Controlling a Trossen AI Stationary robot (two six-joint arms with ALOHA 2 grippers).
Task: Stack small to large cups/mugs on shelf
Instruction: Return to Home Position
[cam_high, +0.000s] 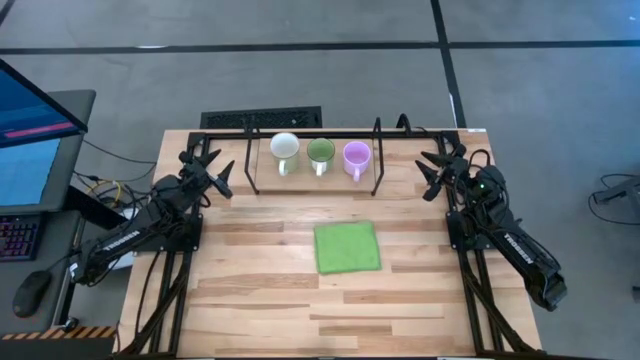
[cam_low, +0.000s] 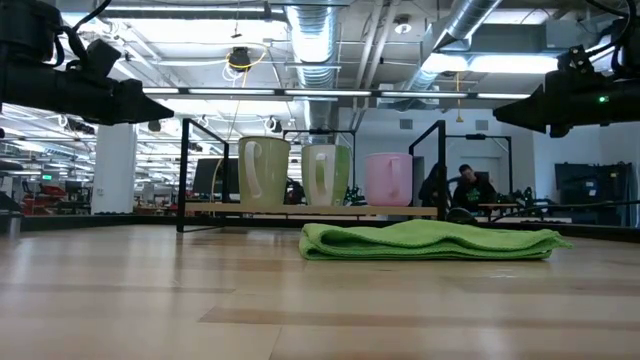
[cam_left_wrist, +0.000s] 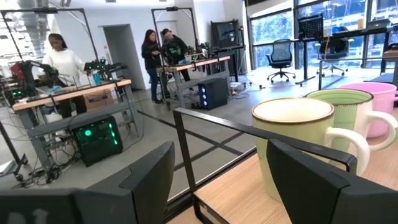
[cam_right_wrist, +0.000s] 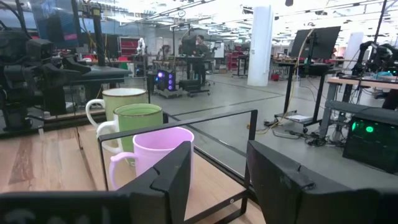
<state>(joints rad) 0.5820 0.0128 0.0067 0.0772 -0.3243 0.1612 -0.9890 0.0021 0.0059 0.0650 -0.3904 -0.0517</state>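
I am looking out across a wide workshop. A grey floor (cam_high: 320, 90) is running under everything, with dark lines crossing it. Silver ducts (cam_low: 305, 30) are hanging from the ceiling, and strip lights (cam_low: 480, 62) are glowing beside them. Large windows (cam_left_wrist: 273, 28) are letting in daylight behind an office chair (cam_left_wrist: 281, 55). People (cam_left_wrist: 62, 59) are standing at workbenches (cam_left_wrist: 74, 93), a white pillar (cam_right_wrist: 262, 43) is rising mid-room, and a monitor (cam_high: 25, 165) is glowing blue.

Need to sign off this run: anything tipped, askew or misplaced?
Nothing stands out. The pale mug, green mug and purple mug stand upright in a row on the shelf; the left pincer and right pincer hover open at its ends.
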